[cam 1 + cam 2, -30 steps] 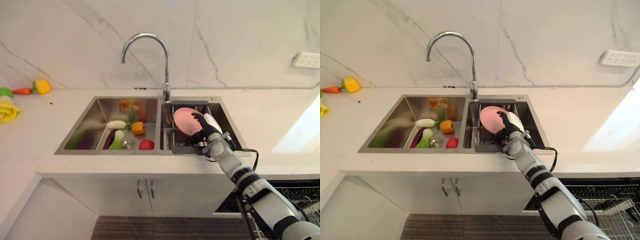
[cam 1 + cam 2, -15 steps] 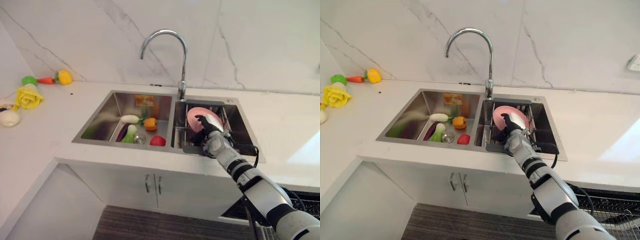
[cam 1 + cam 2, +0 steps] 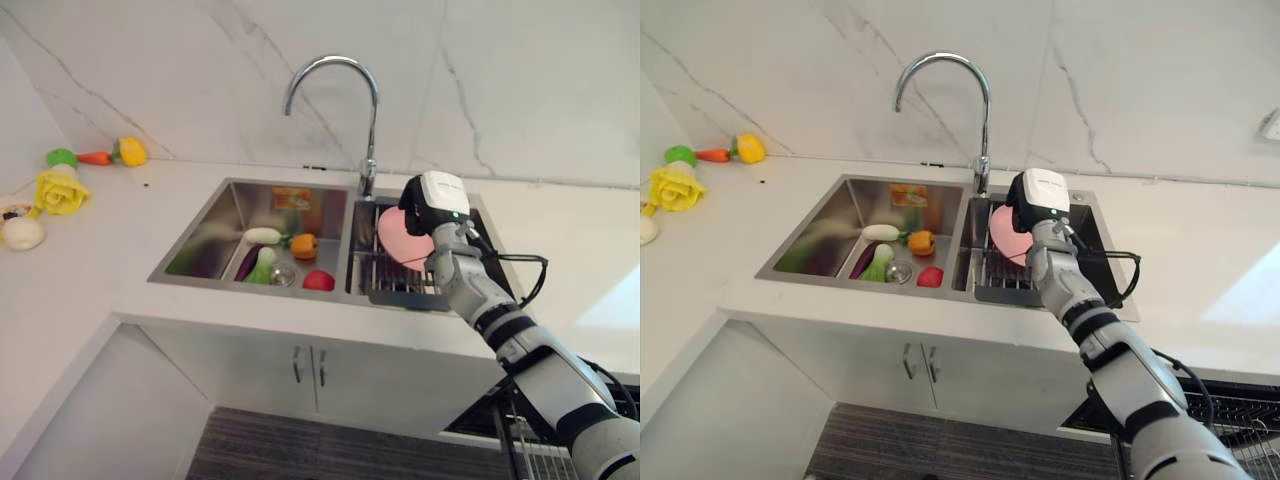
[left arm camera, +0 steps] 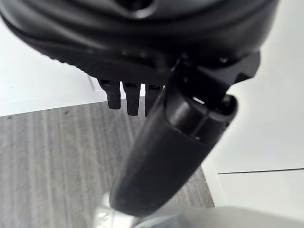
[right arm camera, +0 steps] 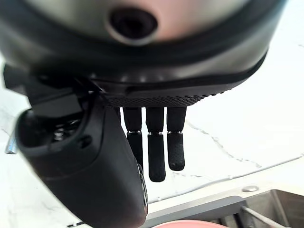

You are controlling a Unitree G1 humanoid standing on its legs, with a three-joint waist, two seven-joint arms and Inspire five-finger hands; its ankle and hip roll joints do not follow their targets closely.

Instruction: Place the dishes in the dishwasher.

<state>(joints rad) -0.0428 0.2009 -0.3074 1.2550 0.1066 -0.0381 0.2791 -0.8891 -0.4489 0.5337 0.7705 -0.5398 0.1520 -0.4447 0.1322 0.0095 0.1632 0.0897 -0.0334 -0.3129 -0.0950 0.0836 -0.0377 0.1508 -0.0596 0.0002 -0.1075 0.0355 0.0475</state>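
A pink plate (image 3: 399, 239) stands on edge in the dark dish rack (image 3: 400, 292) in the sink's right basin. My right hand (image 3: 438, 198) hovers just above the plate's far rim, its white-covered back facing the camera. In the right wrist view its fingers (image 5: 156, 147) are straight and point at the marble wall, and the plate's rim (image 5: 190, 223) shows just below them. The hand has nothing in it. My left hand (image 4: 142, 95) hangs over grey floor with relaxed fingers, holding nothing.
The curved tap (image 3: 335, 70) rises behind the sink's divider. Toy vegetables (image 3: 285, 258) lie in the left basin (image 3: 215, 225). More toy food (image 3: 60, 185) sits on the counter's far left. The open dishwasher's wire rack (image 3: 1240, 420) is at the lower right.
My right hand has risen from in front of the pink plate to above it. The plate stays in the rack. The camera swung left earlier.
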